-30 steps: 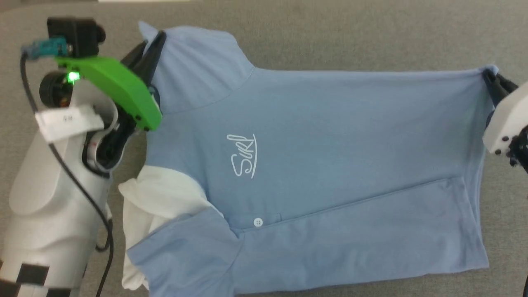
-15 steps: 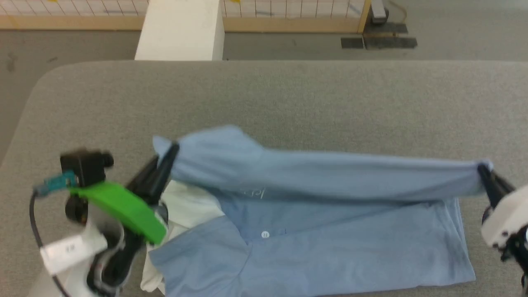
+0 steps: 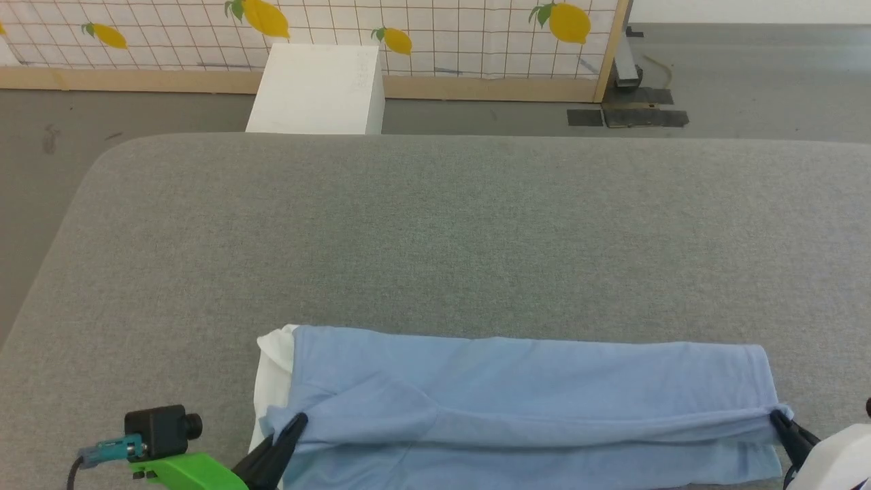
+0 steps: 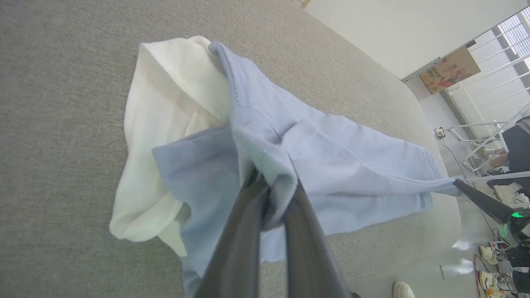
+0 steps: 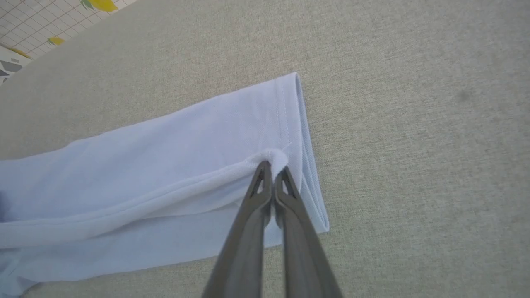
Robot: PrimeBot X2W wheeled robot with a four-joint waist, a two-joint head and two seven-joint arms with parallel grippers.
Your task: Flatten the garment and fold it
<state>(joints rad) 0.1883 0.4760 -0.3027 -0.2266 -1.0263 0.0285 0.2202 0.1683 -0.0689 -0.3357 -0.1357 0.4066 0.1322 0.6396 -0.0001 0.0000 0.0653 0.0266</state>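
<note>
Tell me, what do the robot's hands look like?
Each gripper has two long, slim, dark grey fingers tapering to points. The left gripper carries a bright green bracket, a small black camera and a teal plug. The right gripper has a white housing.

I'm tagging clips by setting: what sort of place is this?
Likely a robot test lab, not a home: grey padded table, lemon-print grid screen, white box on the floor.

A white box [image 3: 316,88] stands beyond the grey table [image 3: 435,224], before a lemon-patterned screen [image 3: 442,34].

One garment [image 3: 517,388], two pincers [image 3: 298,420] [image 3: 777,416], one white box [image 3: 316,88].
</note>
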